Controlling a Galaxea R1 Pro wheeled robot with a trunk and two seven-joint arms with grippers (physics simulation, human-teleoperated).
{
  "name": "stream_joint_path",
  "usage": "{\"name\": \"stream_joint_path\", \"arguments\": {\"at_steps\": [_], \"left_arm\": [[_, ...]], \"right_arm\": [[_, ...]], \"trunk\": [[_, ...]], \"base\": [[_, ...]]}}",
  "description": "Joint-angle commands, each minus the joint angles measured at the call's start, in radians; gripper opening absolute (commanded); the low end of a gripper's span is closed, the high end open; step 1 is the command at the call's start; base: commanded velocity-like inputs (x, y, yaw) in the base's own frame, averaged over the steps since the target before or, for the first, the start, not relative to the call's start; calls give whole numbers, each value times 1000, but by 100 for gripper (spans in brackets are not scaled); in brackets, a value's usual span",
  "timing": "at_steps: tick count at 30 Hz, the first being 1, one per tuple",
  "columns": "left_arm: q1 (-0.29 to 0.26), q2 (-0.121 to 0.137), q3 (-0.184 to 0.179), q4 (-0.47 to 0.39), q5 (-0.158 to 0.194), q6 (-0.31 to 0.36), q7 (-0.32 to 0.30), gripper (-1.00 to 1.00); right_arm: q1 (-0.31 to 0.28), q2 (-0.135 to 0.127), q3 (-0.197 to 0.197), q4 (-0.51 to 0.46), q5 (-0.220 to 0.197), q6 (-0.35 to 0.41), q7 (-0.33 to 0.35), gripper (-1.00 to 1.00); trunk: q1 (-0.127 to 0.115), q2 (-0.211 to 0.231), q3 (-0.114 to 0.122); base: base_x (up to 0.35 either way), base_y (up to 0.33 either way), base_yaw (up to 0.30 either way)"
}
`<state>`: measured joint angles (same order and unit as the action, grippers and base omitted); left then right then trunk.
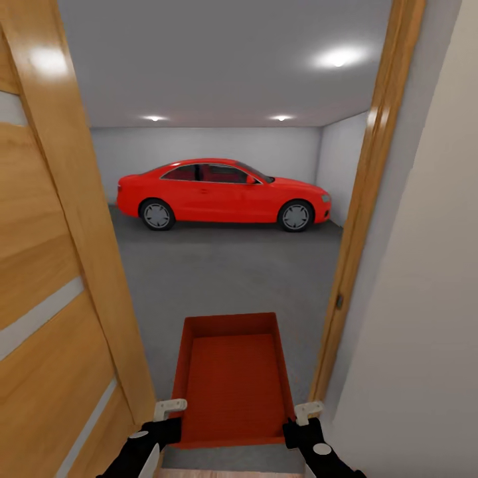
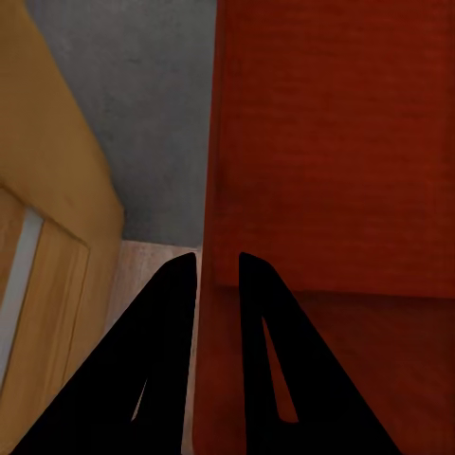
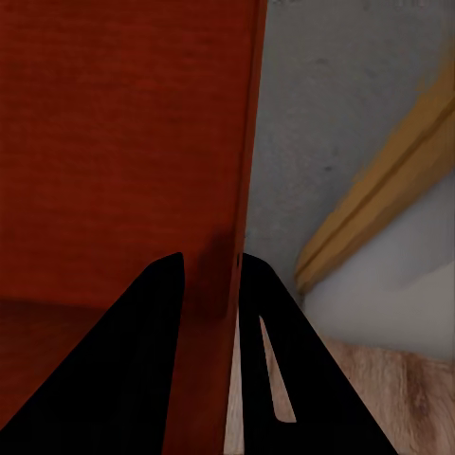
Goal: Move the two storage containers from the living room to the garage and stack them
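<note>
Container (image 1: 232, 378) carried level through the doorway, over the garage floor (image 1: 226, 279) ahead of me, each side wall pinched so it clears the door (image 1: 60, 299) and frame (image 1: 362, 219). My left gripper (image 1: 170, 413) and right gripper (image 1: 304, 413) reach forward low, each clamped astride a wall.

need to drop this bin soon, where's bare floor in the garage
Bare concrete floor lies between the red car and the doorway. It is tight at the threshold, where the container sits between the wooden door and the door frame.
</note>
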<state>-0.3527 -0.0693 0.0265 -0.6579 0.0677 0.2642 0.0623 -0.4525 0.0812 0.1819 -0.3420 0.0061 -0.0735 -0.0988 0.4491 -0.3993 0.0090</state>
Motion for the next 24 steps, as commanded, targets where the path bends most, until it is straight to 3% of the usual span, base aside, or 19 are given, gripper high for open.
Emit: {"name": "stream_joint_path", "arguments": {"at_steps": [1,6,18,24], "left_arm": [[0,-1,7,-3,-20,-76,14,-100],[0,-1,7,-3,-20,-76,14,-100],[0,-3,7,-4,-20,-76,14,-100],[0,-3,7,-3,-20,-74,14,-100]], "right_arm": [[0,31,14,3,-6,-2,64,-100],[0,31,14,3,-6,-2,64,-100],[0,31,14,3,-6,-2,64,-100],[0,31,14,3,-6,-2,64,-100]], "trunk": [[1,-1,0],[1,-1,0],[1,-1,0],[1,-1,0]], "base": [[298,29,0],[260,8,0],[24,0,0],[306,0,0]]}}
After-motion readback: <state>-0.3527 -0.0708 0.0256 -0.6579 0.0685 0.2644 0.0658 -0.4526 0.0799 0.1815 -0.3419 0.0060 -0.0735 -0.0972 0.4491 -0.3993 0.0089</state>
